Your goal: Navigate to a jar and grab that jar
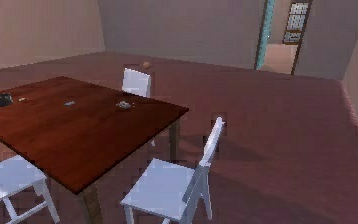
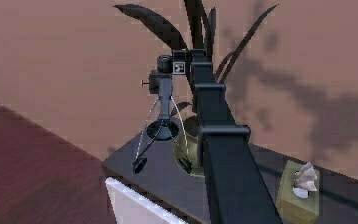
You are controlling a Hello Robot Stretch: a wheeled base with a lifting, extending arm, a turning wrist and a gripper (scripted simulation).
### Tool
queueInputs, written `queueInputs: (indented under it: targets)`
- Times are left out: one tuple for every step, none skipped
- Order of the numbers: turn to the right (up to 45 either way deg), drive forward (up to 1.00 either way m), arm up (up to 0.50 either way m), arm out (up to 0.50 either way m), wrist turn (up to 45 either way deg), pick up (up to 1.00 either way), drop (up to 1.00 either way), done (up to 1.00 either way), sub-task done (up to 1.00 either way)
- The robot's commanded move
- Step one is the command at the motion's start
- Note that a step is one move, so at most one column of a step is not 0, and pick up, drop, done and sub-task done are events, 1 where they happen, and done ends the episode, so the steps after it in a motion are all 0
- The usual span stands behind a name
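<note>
The red-brown floor (image 1: 277, 150) is the biggest thing. It lies wide and bare past the right edge of the brown table (image 1: 77, 135), all the way to the far walls. Far beyond the table's right corner there is a doorway (image 1: 283, 40) with a blue-green frame.

White chairs (image 1: 172, 188) stand close around the table. One is at its near right edge, one at its near left corner and one at its far side.

In the arm side view, a dark low top (image 2: 159, 178) stands against a pink wall. A plant (image 2: 202, 30) with long dark leaves sits on it in a gold pot (image 2: 185, 150). A tissue box (image 2: 302, 192) sits there too. The black arm (image 2: 227, 170) reaches over this top.

The gripper (image 2: 152, 150) hangs just beside the pot. It holds nothing.

Four small blobs (image 1: 69, 103) lie on the brown table. I cannot tell which thing is the jar.
</note>
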Motion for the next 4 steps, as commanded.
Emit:
queueInputs:
  targets:
    - [0.0,0.0,0.0,0.0,45.0,0.0,0.0,0.0,0.0]
    - [0.0,0.0,0.0,0.0,45.0,0.0,0.0,0.0,0.0]
    - [0.0,0.0,0.0,0.0,45.0,0.0,0.0,0.0,0.0]
    - [0.0,0.0,0.0,0.0,27.0,0.0,0.0,0.0,0.0]
